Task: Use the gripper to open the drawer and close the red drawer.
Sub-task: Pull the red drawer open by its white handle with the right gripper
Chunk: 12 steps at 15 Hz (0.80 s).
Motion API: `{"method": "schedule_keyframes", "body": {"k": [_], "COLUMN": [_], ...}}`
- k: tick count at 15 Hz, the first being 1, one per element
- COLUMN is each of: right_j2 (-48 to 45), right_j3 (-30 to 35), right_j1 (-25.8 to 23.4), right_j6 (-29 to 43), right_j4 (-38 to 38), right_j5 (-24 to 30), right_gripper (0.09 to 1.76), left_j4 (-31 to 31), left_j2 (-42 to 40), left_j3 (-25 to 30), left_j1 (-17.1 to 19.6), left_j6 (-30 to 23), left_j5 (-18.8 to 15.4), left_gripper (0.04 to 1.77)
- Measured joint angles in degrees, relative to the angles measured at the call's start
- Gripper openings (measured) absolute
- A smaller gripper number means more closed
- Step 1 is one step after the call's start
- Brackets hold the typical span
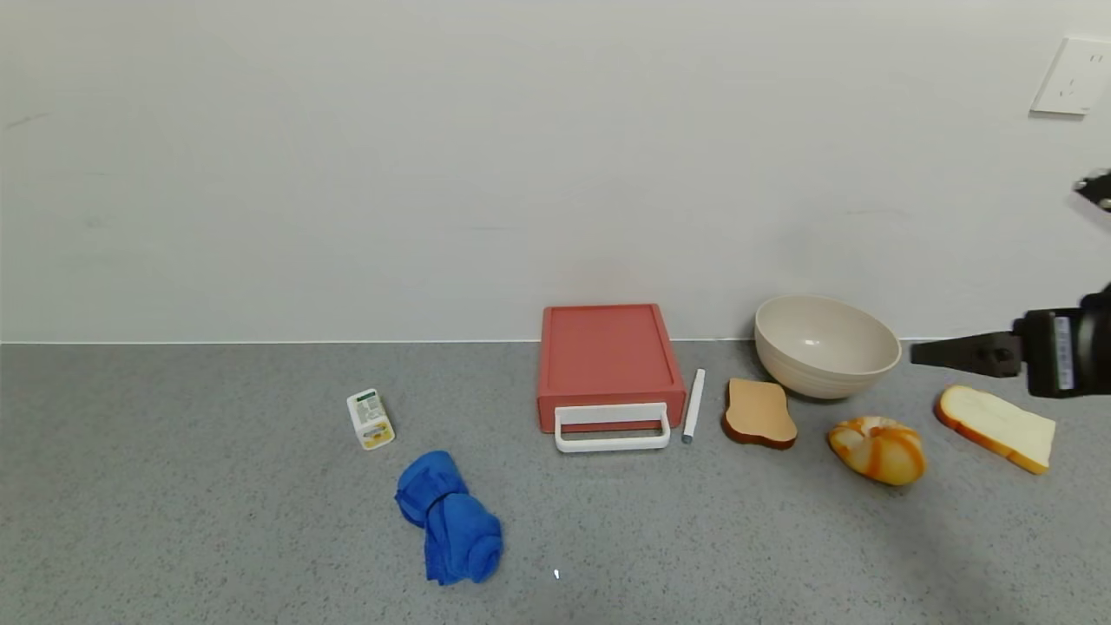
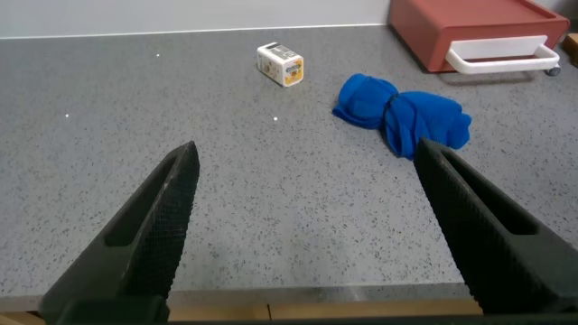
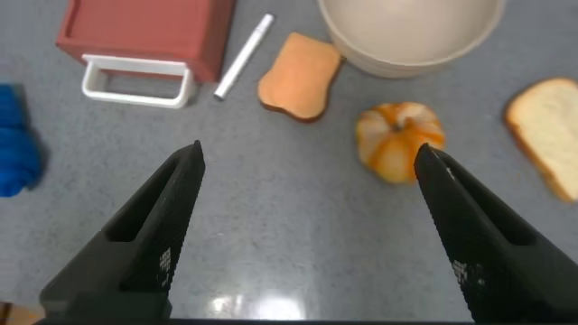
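The salmon-red drawer box [image 1: 608, 360] stands against the wall at the middle of the counter. Its drawer looks shut, with the white loop handle [image 1: 612, 427] at the front. It also shows in the left wrist view [image 2: 470, 27] and the right wrist view [image 3: 144, 32]. My right gripper [image 1: 920, 354] hovers at the far right, above the counter and right of the bowl. In the right wrist view [image 3: 307, 158] it is open and empty. My left gripper [image 2: 307, 149] is out of the head view. It is open and empty, well above the counter's front edge, with the drawer far from it.
A beige bowl [image 1: 825, 345] sits right of the drawer. Near it lie a white marker [image 1: 693, 405], a brown toast slice [image 1: 759, 413], an orange bun [image 1: 877, 448] and a white bread slice [image 1: 998, 427]. A blue cloth [image 1: 447, 516] and a small white box [image 1: 371, 419] lie to the left.
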Motion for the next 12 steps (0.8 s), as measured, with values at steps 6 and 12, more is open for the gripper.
{"method": "schedule_keyframes", "body": {"k": [6, 12], "right_j2": [18.09, 28.34], "right_j3": [-13.07, -22.30], "right_j1": [10.07, 17.98], "right_j6": [6.45, 9.98], "right_j4": [3.50, 7.08], "right_j5": [-0.41, -2.58], "right_gripper": [1.71, 1.71], "left_j4": [0.02, 0.00], "left_j2": [0.00, 0.00], "left_j3": [0.00, 0.00], "left_j1": [0.00, 0.00], "left_j6": [0.00, 0.00], "left_j5": [0.00, 0.00], "left_gripper": [1.72, 1.72]}}
